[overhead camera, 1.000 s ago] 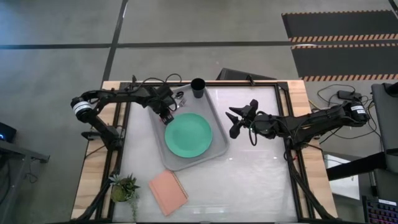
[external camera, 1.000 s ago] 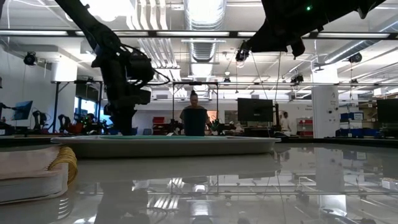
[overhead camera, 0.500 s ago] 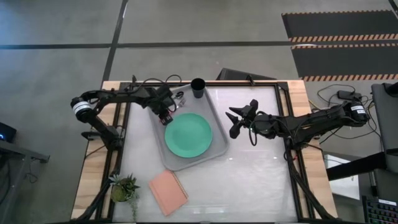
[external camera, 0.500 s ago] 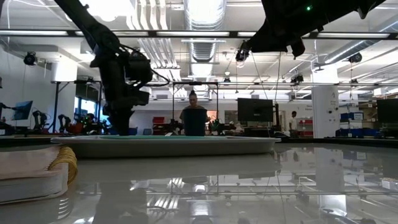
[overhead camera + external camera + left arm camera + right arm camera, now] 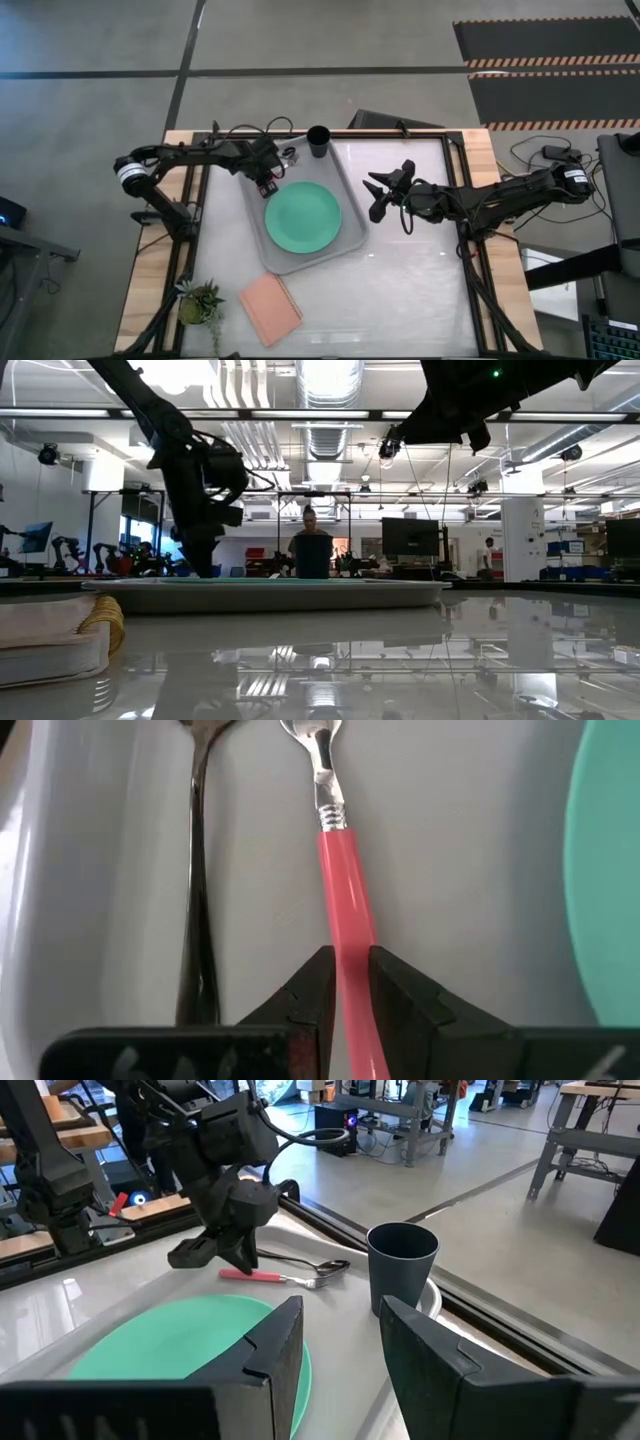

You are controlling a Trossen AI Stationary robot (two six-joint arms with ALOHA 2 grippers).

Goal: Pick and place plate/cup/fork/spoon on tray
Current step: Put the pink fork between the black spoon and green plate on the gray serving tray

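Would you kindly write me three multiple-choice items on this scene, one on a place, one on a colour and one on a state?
1. Where is the cup?
A. at a far corner of the tray
B. on the plate
C. beside the pink pad

2. What colour is the fork's handle?
A. blue
B. pink-red
C. yellow

3. What is the left tool doing?
A. hanging open over the bare table
B. gripping the cup
C. part open around the fork's handle, with the fork lying on the tray beside the spoon

Answers:
1 A, as the high view shows the cup at the tray's far corner.
2 B, as the left wrist view shows the handle pink-red.
3 C, as the left wrist view shows the fingers either side of the handle, not yet gripping it. The right tool waits open beside the tray.
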